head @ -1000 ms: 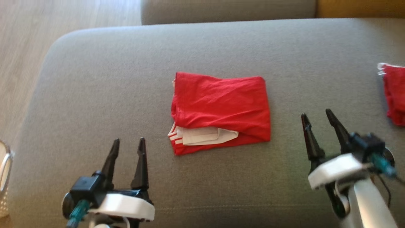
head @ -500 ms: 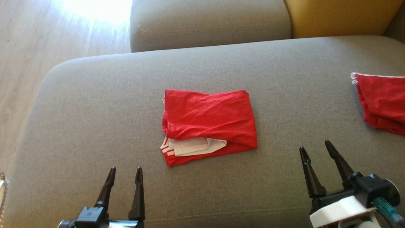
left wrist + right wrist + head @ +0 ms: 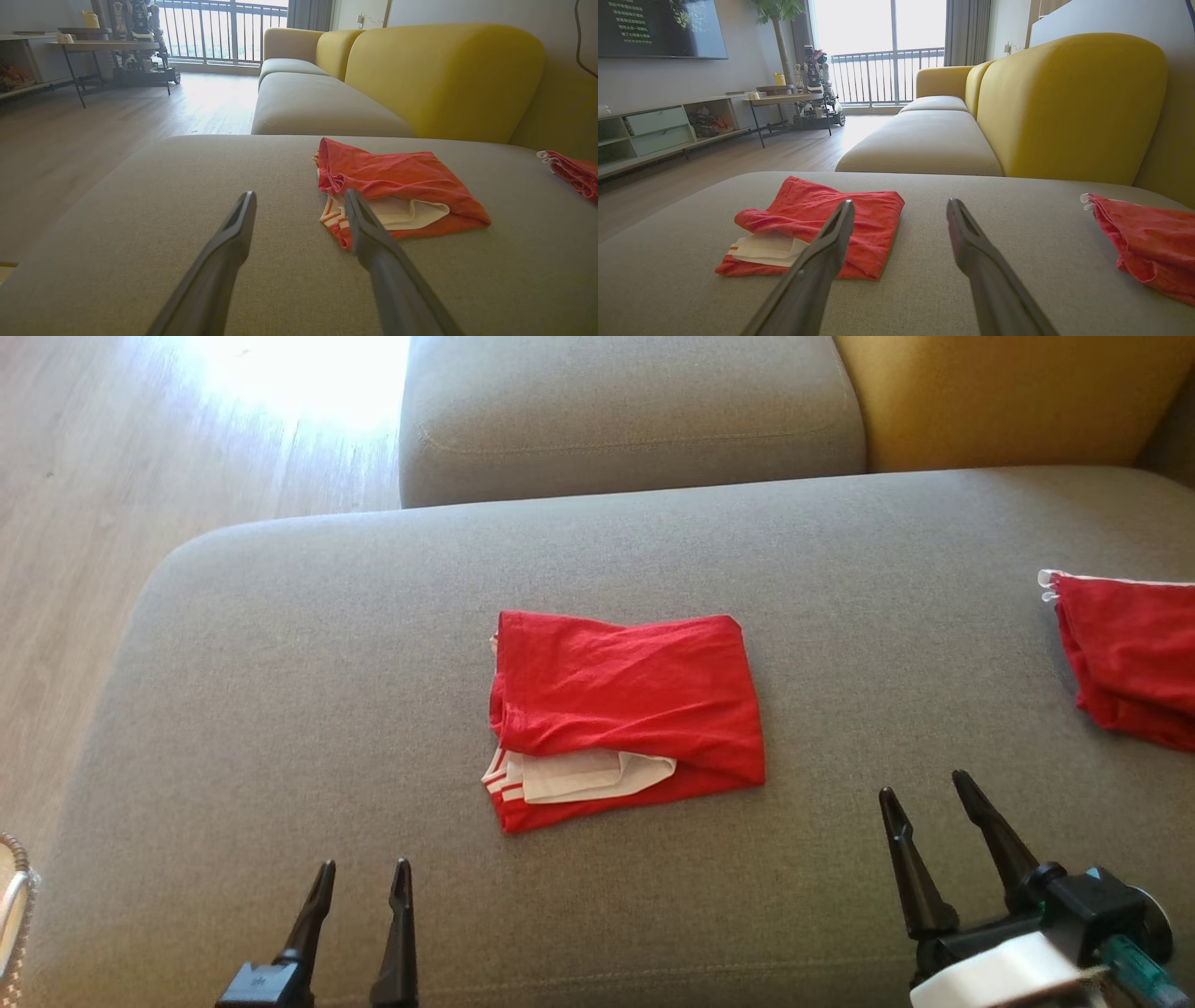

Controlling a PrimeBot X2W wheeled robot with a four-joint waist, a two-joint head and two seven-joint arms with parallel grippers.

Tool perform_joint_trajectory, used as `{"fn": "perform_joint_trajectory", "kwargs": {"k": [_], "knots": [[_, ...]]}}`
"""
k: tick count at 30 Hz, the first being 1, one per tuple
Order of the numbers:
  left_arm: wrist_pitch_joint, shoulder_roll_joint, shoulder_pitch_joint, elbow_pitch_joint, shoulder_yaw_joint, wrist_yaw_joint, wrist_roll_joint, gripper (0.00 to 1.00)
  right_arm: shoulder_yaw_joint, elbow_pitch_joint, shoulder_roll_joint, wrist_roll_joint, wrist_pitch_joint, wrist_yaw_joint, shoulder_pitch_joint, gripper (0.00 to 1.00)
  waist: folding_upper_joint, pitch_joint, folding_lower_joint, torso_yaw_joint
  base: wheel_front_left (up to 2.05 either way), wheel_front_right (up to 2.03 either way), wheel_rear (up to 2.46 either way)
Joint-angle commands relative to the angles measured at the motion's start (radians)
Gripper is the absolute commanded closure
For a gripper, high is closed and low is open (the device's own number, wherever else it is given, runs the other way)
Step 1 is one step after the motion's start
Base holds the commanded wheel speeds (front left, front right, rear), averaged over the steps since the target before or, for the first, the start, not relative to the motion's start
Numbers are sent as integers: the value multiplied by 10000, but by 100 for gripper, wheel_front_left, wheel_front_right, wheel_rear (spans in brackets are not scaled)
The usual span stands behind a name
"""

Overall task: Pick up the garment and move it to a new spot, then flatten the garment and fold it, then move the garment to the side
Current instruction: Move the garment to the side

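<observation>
A red garment (image 3: 625, 709) with white trim lies folded in the middle of the grey sofa seat (image 3: 280, 663). It also lies ahead and to the right in the left wrist view, garment (image 3: 402, 182), and to the left in the right wrist view, garment (image 3: 831, 219). My left gripper (image 3: 359, 887) stands open near the seat's front edge, left of and nearer than the garment. Over on the right, my right gripper (image 3: 924, 803) is open too, apart from the cloth. Both hold nothing.
A second red cloth (image 3: 1130, 653) lies at the seat's right edge. A grey cushion (image 3: 625, 411) and a yellow backrest (image 3: 1018, 392) stand behind. Wooden floor (image 3: 84, 495) lies to the left, with a white basket rim (image 3: 14, 905) at the lower left.
The head camera has tilted up, so more of the back cushions shows. Both grippers have drawn back toward the seat's front edge, away from the garment, which stays folded in place.
</observation>
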Motion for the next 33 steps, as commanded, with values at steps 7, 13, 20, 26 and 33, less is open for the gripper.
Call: {"fn": "perform_joint_trajectory", "kwargs": {"k": [7, 13, 20, 26, 33], "knots": [[-122, -112, -351, -128, 175, -60, -40, 0, 475, 23, -55, 186, -93, -2, -326, 0, 0, -27, 0, 121, 0, 0, 0], [-122, -113, -402, -107, -329, -79, 160, 0, 1082, 2074, -55, 2200, -93, -2, -1505, 0, 0, 103, 0, 332, 0, 0, 0], [-122, -113, -554, -48, -668, -67, 244, 0, 1556, 5323, -55, 4431, 2, -2, -3742, 0, 0, 389, 0, 795, 0, 0, 0], [-122, -113, -890, -50, -821, -75, 308, 0, 1240, 8101, -157, 6143, 1206, -2, -6225, 0, 0, 924, 0, 1268, 0, 0, 0], [-122, -114, -1353, -56, -1055, -91, 441, 0, 863, 9683, -330, 7513, 2222, -2, -7570, 0, 0, 1495, 0, 1578, 0, 0, 0]]}}
